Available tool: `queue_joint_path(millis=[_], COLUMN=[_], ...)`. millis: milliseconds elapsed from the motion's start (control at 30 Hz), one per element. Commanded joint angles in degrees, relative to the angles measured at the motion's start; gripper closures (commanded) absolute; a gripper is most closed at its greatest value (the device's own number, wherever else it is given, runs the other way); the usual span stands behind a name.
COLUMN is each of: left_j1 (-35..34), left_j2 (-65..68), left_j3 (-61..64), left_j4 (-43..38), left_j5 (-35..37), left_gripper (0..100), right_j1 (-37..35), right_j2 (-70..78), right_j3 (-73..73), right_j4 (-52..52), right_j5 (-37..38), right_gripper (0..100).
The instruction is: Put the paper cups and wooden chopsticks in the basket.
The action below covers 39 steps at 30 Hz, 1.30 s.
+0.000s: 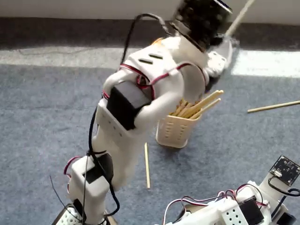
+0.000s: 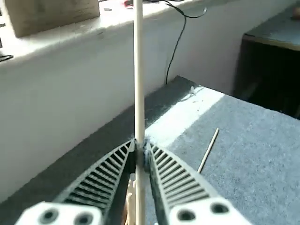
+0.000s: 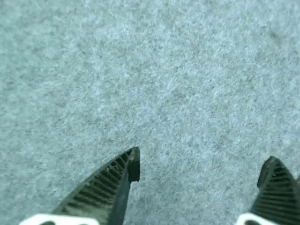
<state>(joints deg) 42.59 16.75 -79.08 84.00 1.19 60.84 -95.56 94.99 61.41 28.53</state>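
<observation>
Clamping thin, pale, straight wood chopstick: L tool | R tool wide over carpet

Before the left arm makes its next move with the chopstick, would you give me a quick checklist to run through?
1. Grip: left gripper shut on chopstick: ok.
2. Aim: chopstick directly over basket: cannot tell, the arm hides it.
3. Stand: basket upright: ok.
4. Other arm: right gripper open over bare carpet: ok.
5. Pickup done: not ok, loose chopsticks lie on the carpet, one beside the basket, one farther off.
</observation>
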Motion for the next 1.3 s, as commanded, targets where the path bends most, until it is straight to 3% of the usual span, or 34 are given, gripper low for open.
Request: queue_joint_path(millis=[0,67,233,433,633,867,1033,1200,1267], left_j1=[7.6,9.8,11.38,9.98,-1.27,-12.09,-19.21,-20.53,-20.79], left_j2=[-0.13,0.84,-4.88,-17.01,-22.46,-23.78,-38.73,-71.25,-83.91], left_j3=[-9.01,-16.31,-16.4,-16.04,-14.64,-0.75,22.73,65.63,84.35], left_j4=[2.46,5.98,14.86,16.97,17.32,17.32,17.32,15.82,8.79], left_j5=[-13.36,-15.3,-17.67,-17.49,-15.38,-11.87,-11.78,-11.96,-11.87], left_gripper=[100,100,100,100,100,100,100,100,100], right_j1=[-0.92,-0.92,-1.27,-1.27,-1.27,-1.27,-1.27,-1.27,-1.27], right_j2=[-0.48,-0.48,-0.48,-0.48,-0.48,-0.48,-0.48,-0.48,-0.48], right_j3=[2.15,2.24,2.24,2.24,2.24,2.24,2.33,2.33,2.33], right_j4=[0.13,0.13,0.04,0.04,0.04,0.04,0.04,0.04,0.04], right_j5=[-0.62,-0.53,-0.53,-0.53,-0.44,-0.35,-0.26,-0.26,-0.26], right_gripper=[61.6,61.6,61.6,61.6,61.6,61.6,61.6,61.6,61.6])
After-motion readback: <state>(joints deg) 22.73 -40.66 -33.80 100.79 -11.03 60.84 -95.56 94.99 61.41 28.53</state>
